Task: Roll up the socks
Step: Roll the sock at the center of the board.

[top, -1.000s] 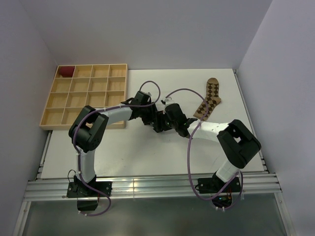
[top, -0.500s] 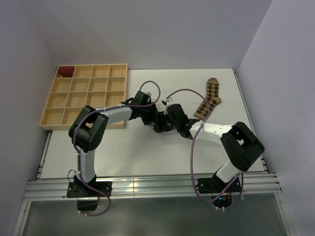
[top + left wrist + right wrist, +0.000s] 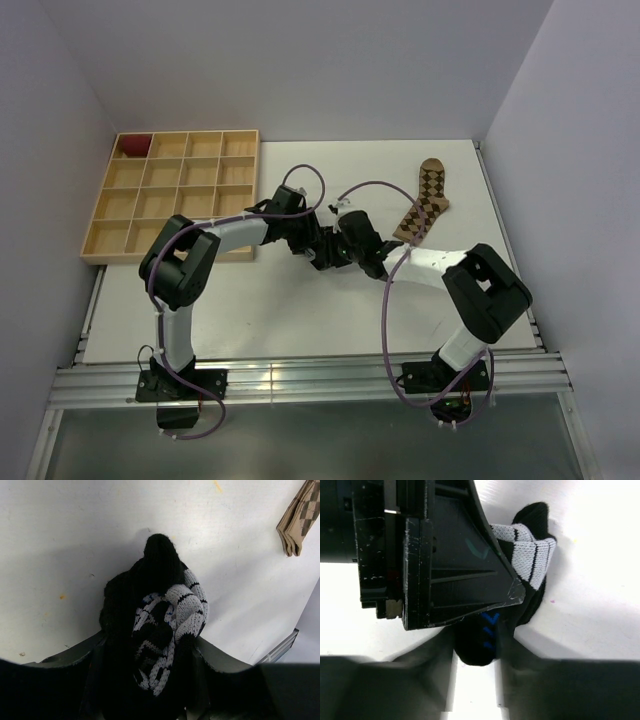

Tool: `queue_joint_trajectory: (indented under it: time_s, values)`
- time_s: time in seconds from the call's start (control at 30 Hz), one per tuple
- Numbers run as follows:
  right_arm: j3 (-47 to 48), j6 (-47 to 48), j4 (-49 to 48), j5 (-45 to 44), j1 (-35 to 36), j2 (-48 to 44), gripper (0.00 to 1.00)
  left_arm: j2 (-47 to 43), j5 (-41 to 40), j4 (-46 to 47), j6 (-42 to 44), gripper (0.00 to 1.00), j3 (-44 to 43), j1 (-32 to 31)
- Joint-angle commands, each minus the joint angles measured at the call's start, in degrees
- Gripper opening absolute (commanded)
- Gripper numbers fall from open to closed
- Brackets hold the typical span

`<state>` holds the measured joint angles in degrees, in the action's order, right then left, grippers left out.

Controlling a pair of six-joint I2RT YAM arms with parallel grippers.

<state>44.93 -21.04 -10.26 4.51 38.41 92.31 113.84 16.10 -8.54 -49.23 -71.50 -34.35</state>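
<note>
The black sock [image 3: 152, 630], with grey-white patches, is bunched into a thick wad over the table. My left gripper [image 3: 150, 647] is shut on it, a finger on either side of the wad. In the right wrist view the same sock's black end with blue chevrons [image 3: 487, 637] sits between the fingers of my right gripper [image 3: 476, 650], which press against it on both sides. Both grippers meet at mid-table [image 3: 335, 250], and from above they hide the black sock. The tan argyle sock [image 3: 425, 200] lies flat at the back right, apart from both grippers.
A wooden compartment tray [image 3: 175, 195] stands at the back left, with a small dark red bundle [image 3: 133, 146] in its far-left corner cell. My left gripper's black body [image 3: 435, 555] fills the upper left of the right wrist view. Walls close in the table on three sides.
My right gripper's jaws have closed in on the end of the black sock, and the right arm has shifted slightly. The left gripper has kept its hold without moving.
</note>
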Motion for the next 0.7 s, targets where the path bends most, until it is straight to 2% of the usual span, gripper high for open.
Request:
queue_joint_trajectory:
  time_s: [0.0, 0.03, 0.07, 0.1, 0.13, 0.2, 0.23, 0.3, 0.33, 0.43, 0.53, 0.67]
  values:
    - [0.2, -1.7, 1.8, 5.9, -0.4, 3.0, 0.28, 1.8, -4.5, -1.4, -0.1, 0.0, 2.5, 0.3]
    - [-0.3, -2.2, 1.0, 7.0, -0.8, 3.0, 0.2, 1.4, -4.5, -1.2, -0.2, 0.0, 2.9, 0.3]
    - [-0.6, -2.3, 0.7, 7.5, -1.8, 3.0, 0.08, 1.2, -4.5, -0.5, -0.2, 0.03, 3.1, 0.4]
    - [-1.2, -2.5, 0.4, 8.1, -2.3, 2.6, 0.02, 0.9, -4.7, -0.3, -0.2, 0.07, 3.7, 0.5]
    - [-1.5, -2.8, 0.2, 9.4, -2.8, 2.5, 0.0, 0.2, -4.8, 0.2, -0.2, 0.16, 4.1, 0.6]
    - [-1.7, -3.0, 0.2, 10.9, -4.5, 2.8, 0.0, -0.6, -4.9, 1.8, -0.7, 0.26, 5.3, 0.9]
    - [-1.8, -3.2, 0.2, 11.6, -4.9, 3.0, 0.0, -1.6, -4.9, 2.3, -1.0, 0.38, 5.8, 1.2]
    - [-1.3, -3.3, 0.5, 13.4, -6.1, 3.5, 0.0, -2.3, -5.3, 3.8, -1.5, 0.52, 6.5, 1.5]
    - [-1.2, -3.2, 0.9, 13.9, -6.2, 3.7, 0.0, -3.2, -5.5, 4.2, -1.7, 0.63, 6.8, 1.7]
    - [0.0, -2.8, 2.3, 14.9, -6.6, 4.9, 0.0, -4.9, -6.5, 6.2, -2.6, 0.78, 8.0, 2.0]
    - [1.0, -2.6, 3.2, 15.7, -6.6, 5.9, 0.0, -6.6, -7.5, 8.0, -3.8, 0.86, 9.2, 2.4]
    - [2.2, -2.3, 4.1, 15.9, -6.7, 6.7, 0.0, -9.2, -9.3, 12.2, -5.6, 0.88, 11.1, 2.8]
